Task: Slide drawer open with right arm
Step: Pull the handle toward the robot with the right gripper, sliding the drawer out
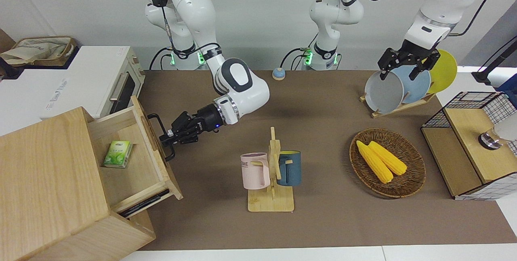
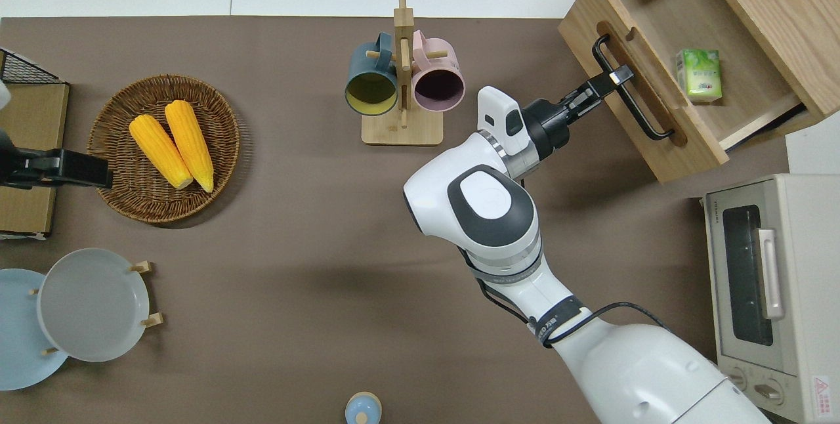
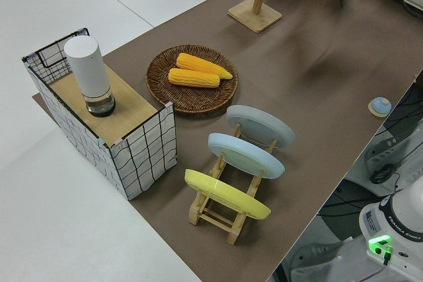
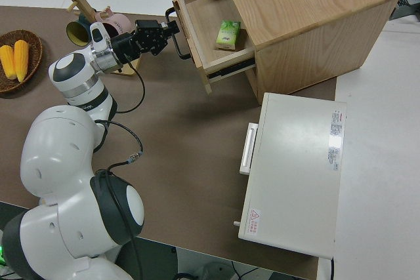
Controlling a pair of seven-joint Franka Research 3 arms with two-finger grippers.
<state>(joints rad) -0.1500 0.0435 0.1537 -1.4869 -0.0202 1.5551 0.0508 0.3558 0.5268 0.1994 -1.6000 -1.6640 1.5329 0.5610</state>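
Observation:
The light-wood drawer [image 1: 131,176] stands pulled well out of the pale-wood cabinet [image 1: 44,180]. A small green box [image 1: 118,154] lies inside it. My right gripper [image 1: 165,137] is shut on the black bar handle [image 1: 155,121] on the drawer front, near the handle's middle. The overhead view shows the same grip [image 2: 615,76] on the handle [image 2: 646,119], with the drawer [image 2: 656,14] and the green box [image 2: 699,74]. The right side view shows the gripper [image 4: 172,27] at the open drawer [image 4: 203,11]. My left gripper [image 1: 400,73] is parked, its fingers apart.
A white toaster oven [image 1: 101,87] stands beside the cabinet, nearer to the robots. A wooden mug rack [image 1: 271,172] with two mugs stands mid-table. A basket of corn [image 1: 387,163], a plate rack [image 1: 398,87] and a wire-mesh box [image 1: 472,144] are toward the left arm's end.

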